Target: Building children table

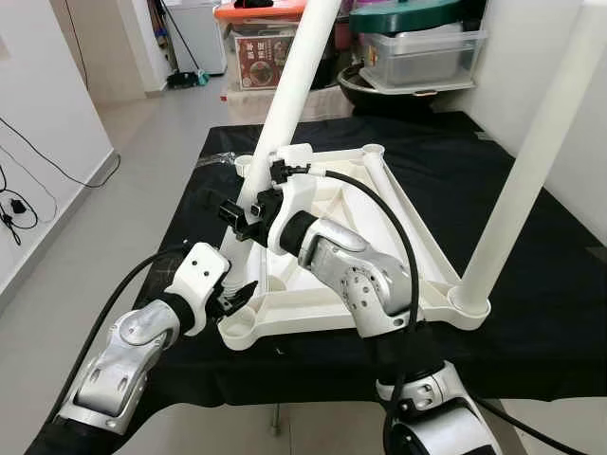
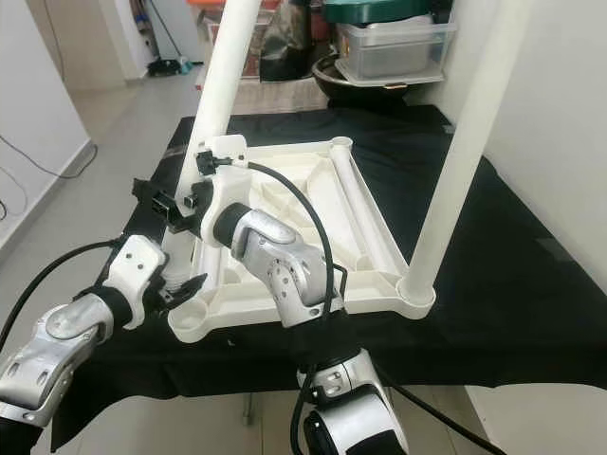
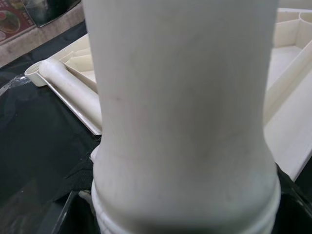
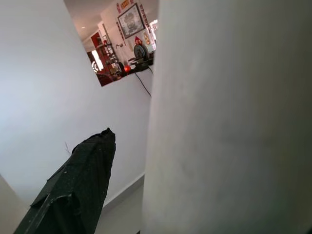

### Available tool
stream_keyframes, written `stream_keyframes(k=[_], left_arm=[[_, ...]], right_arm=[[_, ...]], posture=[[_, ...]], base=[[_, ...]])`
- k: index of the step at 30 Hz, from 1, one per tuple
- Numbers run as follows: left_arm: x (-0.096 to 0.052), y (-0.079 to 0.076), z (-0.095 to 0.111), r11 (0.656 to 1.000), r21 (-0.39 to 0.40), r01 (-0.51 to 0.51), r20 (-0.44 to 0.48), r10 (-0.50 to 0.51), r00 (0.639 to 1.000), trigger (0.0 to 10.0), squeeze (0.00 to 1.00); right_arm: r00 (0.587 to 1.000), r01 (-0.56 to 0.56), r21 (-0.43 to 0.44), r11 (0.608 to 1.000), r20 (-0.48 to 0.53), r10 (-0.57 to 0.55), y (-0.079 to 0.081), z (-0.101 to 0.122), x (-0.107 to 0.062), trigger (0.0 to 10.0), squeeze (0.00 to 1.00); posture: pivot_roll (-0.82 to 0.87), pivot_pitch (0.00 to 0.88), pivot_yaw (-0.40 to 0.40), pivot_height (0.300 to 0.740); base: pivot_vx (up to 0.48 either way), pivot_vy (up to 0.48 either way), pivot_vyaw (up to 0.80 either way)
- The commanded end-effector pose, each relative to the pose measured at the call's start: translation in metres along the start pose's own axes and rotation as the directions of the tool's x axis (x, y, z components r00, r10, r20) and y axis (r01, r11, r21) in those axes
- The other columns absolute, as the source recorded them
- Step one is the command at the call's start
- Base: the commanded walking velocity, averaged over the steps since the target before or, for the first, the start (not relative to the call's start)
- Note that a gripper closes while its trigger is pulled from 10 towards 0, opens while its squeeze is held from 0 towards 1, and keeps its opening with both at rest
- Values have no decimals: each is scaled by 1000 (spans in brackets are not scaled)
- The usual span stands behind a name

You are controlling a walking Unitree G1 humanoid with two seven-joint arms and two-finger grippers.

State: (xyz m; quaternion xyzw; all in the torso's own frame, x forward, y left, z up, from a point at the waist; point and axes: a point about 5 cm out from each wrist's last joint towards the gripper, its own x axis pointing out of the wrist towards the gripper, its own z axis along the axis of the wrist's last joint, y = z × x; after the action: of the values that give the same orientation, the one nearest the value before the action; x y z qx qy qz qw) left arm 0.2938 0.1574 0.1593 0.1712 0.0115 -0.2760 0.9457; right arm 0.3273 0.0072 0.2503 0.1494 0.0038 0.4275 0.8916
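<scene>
A white children's table top (image 1: 384, 204) lies upside down on the black cloth (image 1: 541, 332). One white leg (image 1: 531, 161) stands upright in its near right corner socket. A second white leg (image 1: 289, 95) leans over the near left part of the top. My right gripper (image 1: 245, 216) is open around this leg partway up, and a black finger (image 4: 78, 190) shows beside it in the right wrist view. My left gripper (image 1: 235, 296) is shut on the leg's lower end, just above the near left corner socket (image 1: 237, 329). The leg's threaded end (image 3: 185, 209) sits close in the left wrist view.
Storage boxes (image 1: 417, 47) and a dark bowl stand on a raised surface behind the table. A white wall runs along the right. Cables (image 1: 14, 204) hang against a wall at the left. The cloth's front edge is close to my body.
</scene>
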Motion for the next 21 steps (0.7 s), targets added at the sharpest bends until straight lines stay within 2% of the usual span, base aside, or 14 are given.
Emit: stream_keyframes(k=[1,2,12,13,14,15,21], left_arm=[[3,-8,5,998,37,45,25,-46,999,10000,0],[3,-9,4,998,36,46,23,-47,999,10000,0],[-1,-10,-4,998,43,42,-4,-42,999,10000,0],[-2,-7,-6,999,47,27,-8,-27,1000,10000,341],[-2,-7,-6,999,47,27,-8,-27,1000,10000,341],[-3,-5,-7,998,57,19,-13,-19,1000,10000,1000],[-6,3,-9,998,65,-3,-16,4,1000,10000,1000]], right_arm=[[1000,-22,83,996,-13,24,15,-19,7,6000,0],[1000,-15,96,995,1,15,14,-17,7,0,0],[999,-24,129,991,33,20,15,-14,6,0,0],[999,-29,130,991,33,25,15,-15,5,0,0],[999,-29,130,991,33,25,15,-15,5,0,0],[999,-31,131,991,34,26,15,-15,4,0,0],[999,-32,137,990,45,27,14,-13,2,0,0]], posture=[[63,0,27,740],[66,0,26,740],[68,0,28,740],[68,0,28,740],[68,0,28,740],[69,0,28,740],[70,0,28,740]], base=[[0,0,0],[0,0,0],[0,0,0],[0,0,0],[0,0,0],[0,0,0],[0,0,0]])
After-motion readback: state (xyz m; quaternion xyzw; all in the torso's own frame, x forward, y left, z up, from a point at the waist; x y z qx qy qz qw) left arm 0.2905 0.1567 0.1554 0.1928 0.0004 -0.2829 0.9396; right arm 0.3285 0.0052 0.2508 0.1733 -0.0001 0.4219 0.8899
